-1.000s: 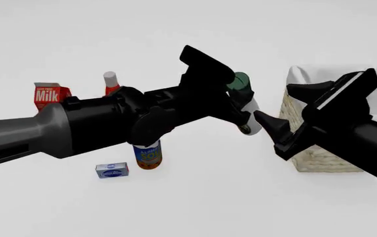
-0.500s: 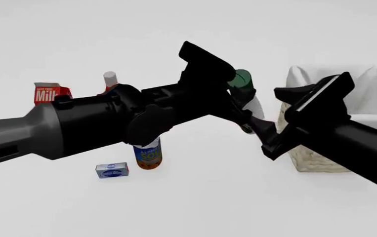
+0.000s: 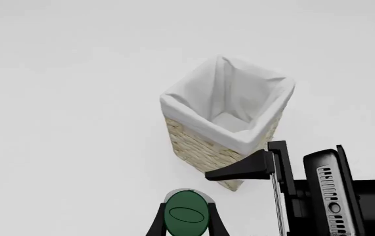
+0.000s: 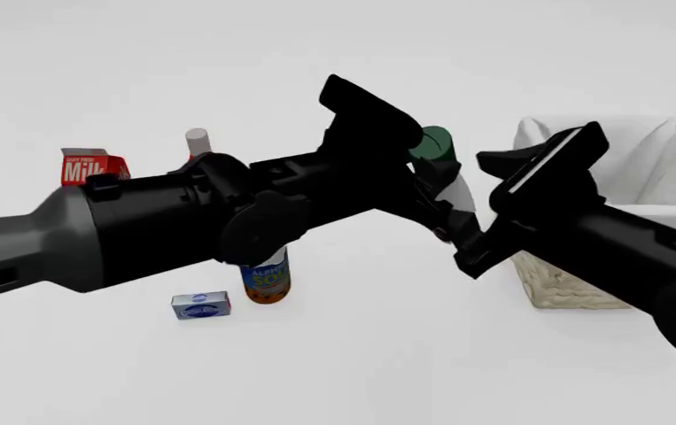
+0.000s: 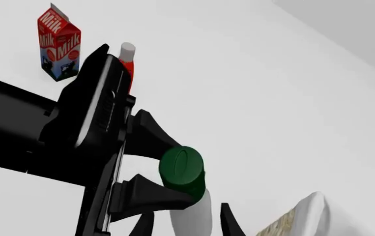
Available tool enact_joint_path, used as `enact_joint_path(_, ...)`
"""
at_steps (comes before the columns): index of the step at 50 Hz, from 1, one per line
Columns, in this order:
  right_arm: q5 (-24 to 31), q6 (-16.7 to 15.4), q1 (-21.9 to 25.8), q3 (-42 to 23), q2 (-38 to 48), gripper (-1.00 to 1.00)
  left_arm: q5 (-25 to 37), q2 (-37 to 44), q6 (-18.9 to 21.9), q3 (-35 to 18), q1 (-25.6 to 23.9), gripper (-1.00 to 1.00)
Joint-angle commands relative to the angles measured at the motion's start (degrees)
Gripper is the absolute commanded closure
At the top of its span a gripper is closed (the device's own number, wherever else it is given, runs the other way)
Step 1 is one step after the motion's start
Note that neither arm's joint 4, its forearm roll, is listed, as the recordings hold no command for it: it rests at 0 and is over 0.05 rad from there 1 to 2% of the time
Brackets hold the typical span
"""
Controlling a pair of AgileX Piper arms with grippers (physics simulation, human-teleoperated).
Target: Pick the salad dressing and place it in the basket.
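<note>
Front view: my left pincer [image 4: 439,199] grips the tall whitish green-capped salad dressing bottle [image 4: 446,173] aloft, just left of the square lined wicker basket [image 4: 556,283]. Right wrist view: my right pincer [image 5: 187,223] straddles the bottle's body, fingers apart, contact unclear.

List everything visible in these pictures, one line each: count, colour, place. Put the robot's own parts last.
salad dressing: 1, whitish with dark green cap, held off the table between the two grippers
basket: 1, straw-coloured wicker with white lining, on the table's right side
milk carton: 1, red with white lettering, far left
orange-red bottle: 1, white cap, just right of the milk carton
can: 1, blue and orange label, near centre, partly behind the left arm
small box: 1, blue and white, left of the can
table: 1, white
left gripper: 1, black, shut on the bottle's neck
right gripper: 1, black, open around the bottle's body
</note>
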Motion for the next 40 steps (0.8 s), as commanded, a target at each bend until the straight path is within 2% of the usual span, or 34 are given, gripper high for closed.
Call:
enact_joint_path(1, -0.51, -0.91, 0.12, -0.79, 1.42, -1.00, 0.04, -0.91, 0.84, -0.11, -0.29, 1.00)
enact_joint_path(24, -0.74, -2.09, 0.19, -2.41, 2.97, -1.00, -0.06, -1.45, 0.78, 0.48, -0.58, 1.00)
enact_joint_path(37, -1.44, -3.78, 0.65, -2.40, 2.40, -1.00, -0.33, -1.57, 0.87, 1.02, -0.71, 1.00)
enact_joint_path(38, -1.54, -3.87, 0.75, -2.31, 2.11, 1.00, -0.35, -1.58, 0.96, 1.05, -0.72, 1.00)
enact_joint_path(40, -1.71, -4.34, 1.06, -2.05, 1.61, 1.00, -0.23, -1.57, 0.99, 0.95, -0.72, 1.00)
